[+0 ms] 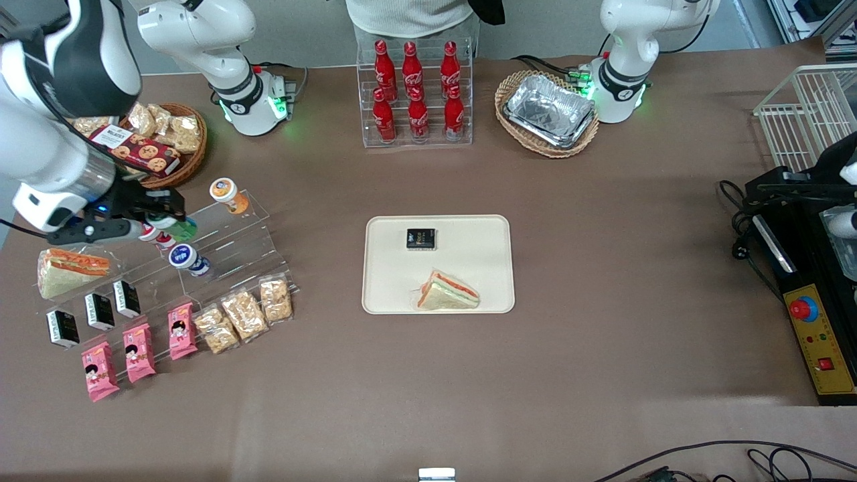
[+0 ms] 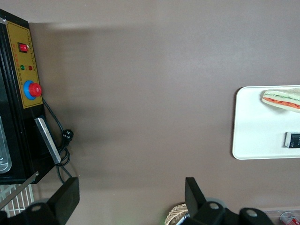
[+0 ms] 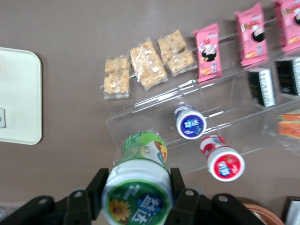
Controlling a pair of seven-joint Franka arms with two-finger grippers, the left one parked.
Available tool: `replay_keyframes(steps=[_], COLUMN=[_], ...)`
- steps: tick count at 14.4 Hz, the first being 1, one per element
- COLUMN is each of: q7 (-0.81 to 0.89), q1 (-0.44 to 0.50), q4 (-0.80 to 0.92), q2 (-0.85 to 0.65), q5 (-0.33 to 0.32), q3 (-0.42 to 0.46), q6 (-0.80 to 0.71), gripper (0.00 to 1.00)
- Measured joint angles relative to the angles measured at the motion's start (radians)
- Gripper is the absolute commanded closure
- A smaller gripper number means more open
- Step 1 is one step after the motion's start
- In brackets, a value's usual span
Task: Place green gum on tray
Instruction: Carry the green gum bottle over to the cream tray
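Note:
My right gripper (image 1: 166,221) is shut on the green gum (image 3: 139,185), a small bottle with a green-rimmed white lid and green body, its fingers (image 3: 97,185) pressed on both sides of the lid. In the front view the green gum (image 1: 179,229) is held above the clear stepped display stand (image 1: 221,248) at the working arm's end of the table. The cream tray (image 1: 469,268) lies at the table's middle, toward the parked arm from the gripper, with a sandwich (image 1: 447,293) and a small black packet (image 1: 420,239) on it. The tray's corner shows in the right wrist view (image 3: 18,93).
On the stand are a blue-lidded bottle (image 1: 184,258), an orange-lidded bottle (image 1: 226,193), a red-lidded bottle (image 3: 224,161), snack bags (image 1: 244,314), pink packets (image 1: 137,351) and black packets (image 1: 99,311). A sandwich (image 1: 70,270), a snack basket (image 1: 161,144), a cola rack (image 1: 415,94) and a foil tray (image 1: 549,110) stand around.

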Motion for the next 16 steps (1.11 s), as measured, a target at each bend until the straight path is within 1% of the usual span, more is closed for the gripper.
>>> replay_keyframes(steps=[3,5,7,12,14,16], q7=[0.000,0.051,0.156,0.444,0.524,0.593], q1=[0.010,0.047,0.111,0.306,0.366,0.418], q4=[0.139,0.209,0.245,0.265,0.266,0.259], q2=[0.030,0.057,0.078,0.133,0.170,0.227], q5=[-0.008,-0.008,-0.007,-0.007,-0.001,0.002], q3=[0.008,0.011,0.015,0.020,0.021,0.022], q6=[-0.091,-0.128,-0.146,-0.146,-0.109,-0.039], gripper=[1.00,1.00,1.00,1.00,1.00,1.00])
